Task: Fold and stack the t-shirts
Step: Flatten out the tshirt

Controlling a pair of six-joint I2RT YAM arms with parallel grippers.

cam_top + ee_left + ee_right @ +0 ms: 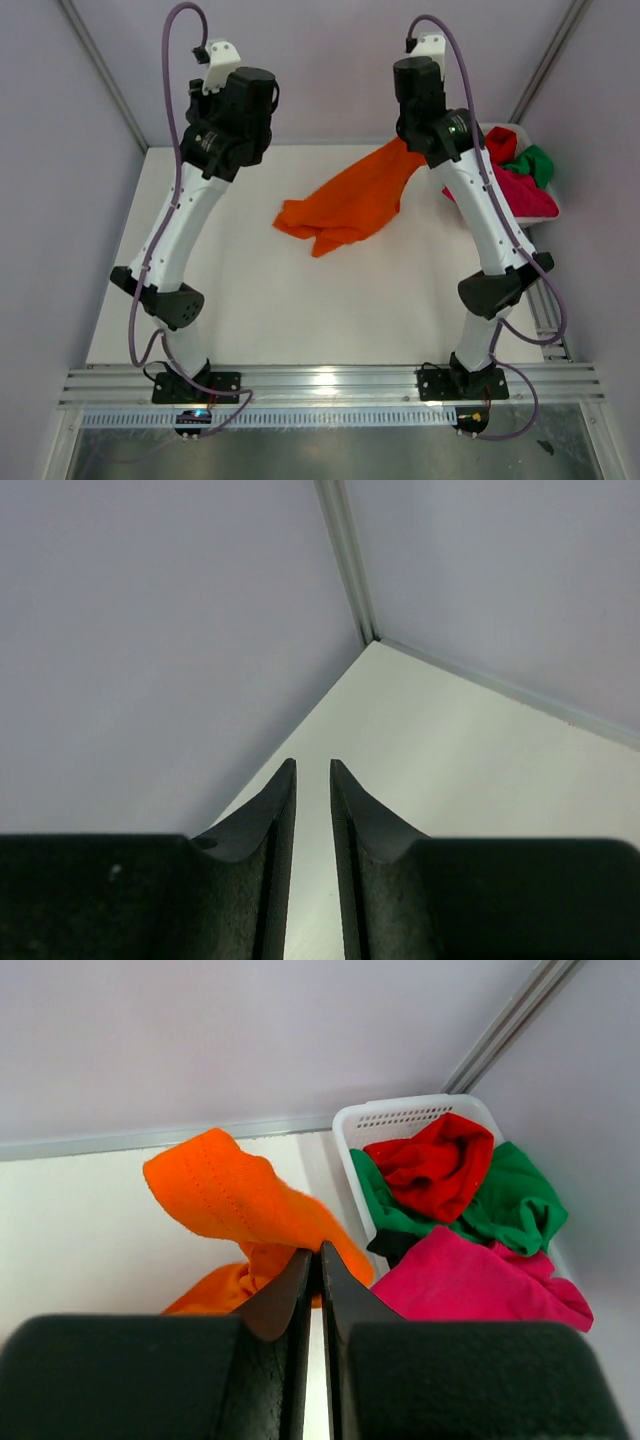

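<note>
A bright orange t-shirt [345, 205] lies crumpled on the white table, with one end lifted up to the right. My right gripper [320, 1250] is shut on that lifted end of the orange shirt [220, 1195], held above the table near the basket. The red [435, 1165], green [510, 1205] and magenta-pink [470, 1280] t-shirts lie bunched in the basket. My left gripper [313, 765] is empty, its jaws nearly together with a thin gap, raised over the table's far left corner.
The white lattice basket [555, 205] stands at the far right edge of the table, against the wall. Grey walls close in the table on the left, back and right. A metal rail runs along the near edge.
</note>
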